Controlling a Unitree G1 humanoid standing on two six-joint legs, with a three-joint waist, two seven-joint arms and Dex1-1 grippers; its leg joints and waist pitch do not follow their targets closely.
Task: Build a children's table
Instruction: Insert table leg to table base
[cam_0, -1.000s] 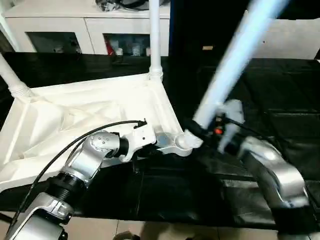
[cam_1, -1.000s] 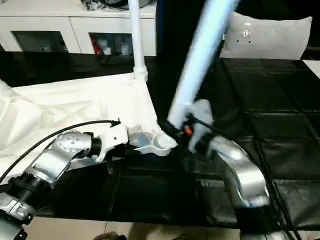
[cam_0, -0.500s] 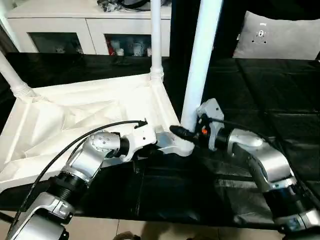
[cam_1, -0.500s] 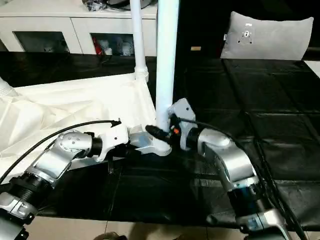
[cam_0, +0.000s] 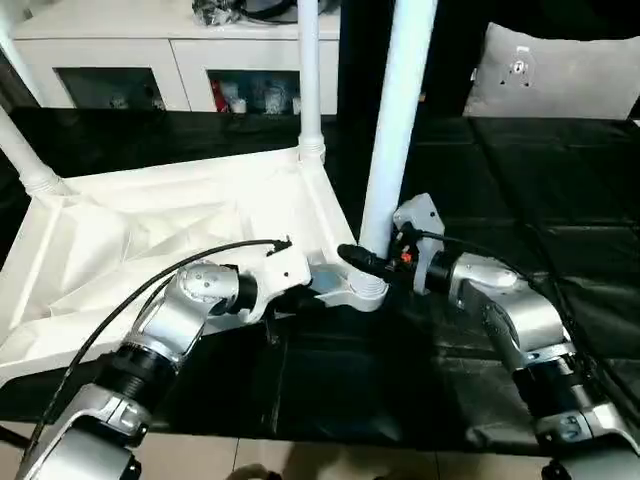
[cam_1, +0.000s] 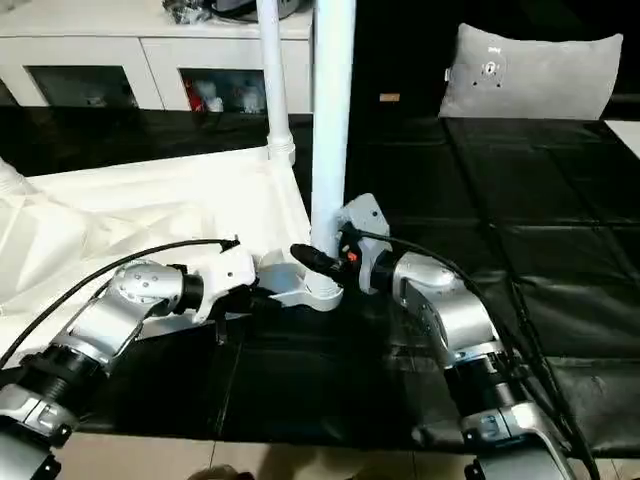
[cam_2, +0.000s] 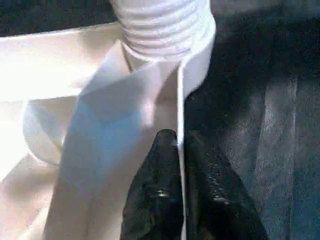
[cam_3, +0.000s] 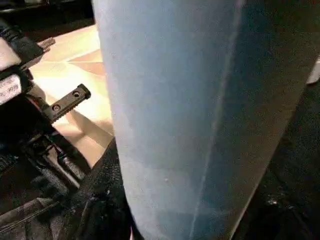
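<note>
right claw (cam_0: 365, 262) clamped on upright leg (cam_0: 397, 120) at corner socket (cam_0: 362, 290); left claw (cam_2: 178, 150) pinching tabletop rim (cam_2: 181, 100).

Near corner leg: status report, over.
Left pincer shut on tabletop rim. Right pincer shut on leg, upright at near corner socket. Nothing in the way.

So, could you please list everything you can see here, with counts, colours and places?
White plastic table top: one, upside down on the black surface, ribbed underside up.
White tubular legs: three; two standing in the far corner sockets, one upright at the near corner socket.
White cabinet with dark glass compartments: one, behind.
Grey cushion: one, back right.
Black padded surface: one, underneath.
Left gripper: shut on the table top's edge.
Right gripper: around the near leg's base.
</note>
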